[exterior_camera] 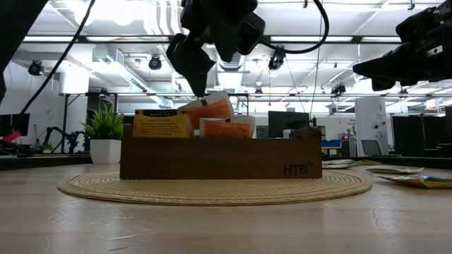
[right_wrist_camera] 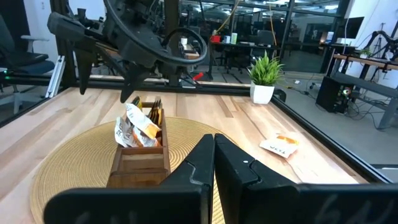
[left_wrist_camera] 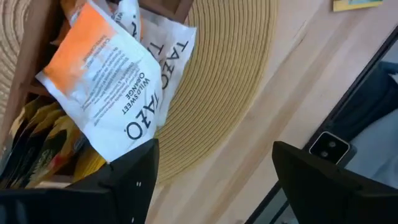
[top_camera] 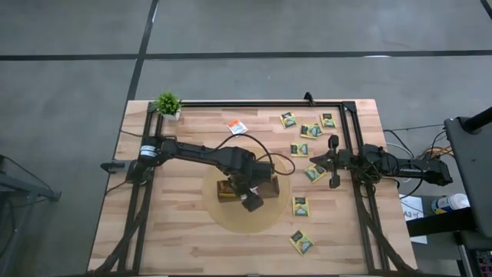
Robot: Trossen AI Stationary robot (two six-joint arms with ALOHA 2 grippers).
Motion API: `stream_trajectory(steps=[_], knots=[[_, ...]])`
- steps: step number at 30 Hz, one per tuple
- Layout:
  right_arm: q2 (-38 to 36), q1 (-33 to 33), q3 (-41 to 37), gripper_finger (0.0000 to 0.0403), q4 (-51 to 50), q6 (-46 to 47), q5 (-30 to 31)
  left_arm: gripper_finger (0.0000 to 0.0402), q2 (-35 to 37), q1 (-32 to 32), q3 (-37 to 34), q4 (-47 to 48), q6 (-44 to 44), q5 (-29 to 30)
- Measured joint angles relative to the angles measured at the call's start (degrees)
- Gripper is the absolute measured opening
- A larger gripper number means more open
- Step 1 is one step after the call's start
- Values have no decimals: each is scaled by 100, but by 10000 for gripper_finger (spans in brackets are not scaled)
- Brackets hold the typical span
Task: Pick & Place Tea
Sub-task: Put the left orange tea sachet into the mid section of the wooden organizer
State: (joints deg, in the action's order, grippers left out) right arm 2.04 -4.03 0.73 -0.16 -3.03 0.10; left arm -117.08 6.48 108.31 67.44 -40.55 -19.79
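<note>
Light wooden table [top_camera: 177,231] carried round woven mat [top_camera: 270,219] at centre. Small potted plant [top_camera: 167,105] stood at 11 o'clock corner. White-and-orange sachet [top_camera: 237,127] lay at 12 o'clock. Dark green sachets [top_camera: 310,130] lay scattered from 1 to 3 o'clock, two more [top_camera: 300,206] toward 4 and 5 o'clock, just off mat.

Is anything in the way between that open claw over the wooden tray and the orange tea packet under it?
Nothing visible. The left gripper hangs with fingers open right above the white-and-orange sachet, which sticks up out of the wooden tray; only air shows between them. The right gripper waits shut, off to the side.
</note>
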Motion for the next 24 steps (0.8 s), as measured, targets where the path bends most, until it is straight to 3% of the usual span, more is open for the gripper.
stream_trajectory(steps=[4,14,24], knots=[[1,0,0,9,-2,0,-2,305,2,-66,-123,-77,-135,-79],[-1,0,1,9,0,0,-2,305,2,-192,-54,-543,706,83],[1,0,1,9,0,0,-1,305,2,92,644,381,717,486]])
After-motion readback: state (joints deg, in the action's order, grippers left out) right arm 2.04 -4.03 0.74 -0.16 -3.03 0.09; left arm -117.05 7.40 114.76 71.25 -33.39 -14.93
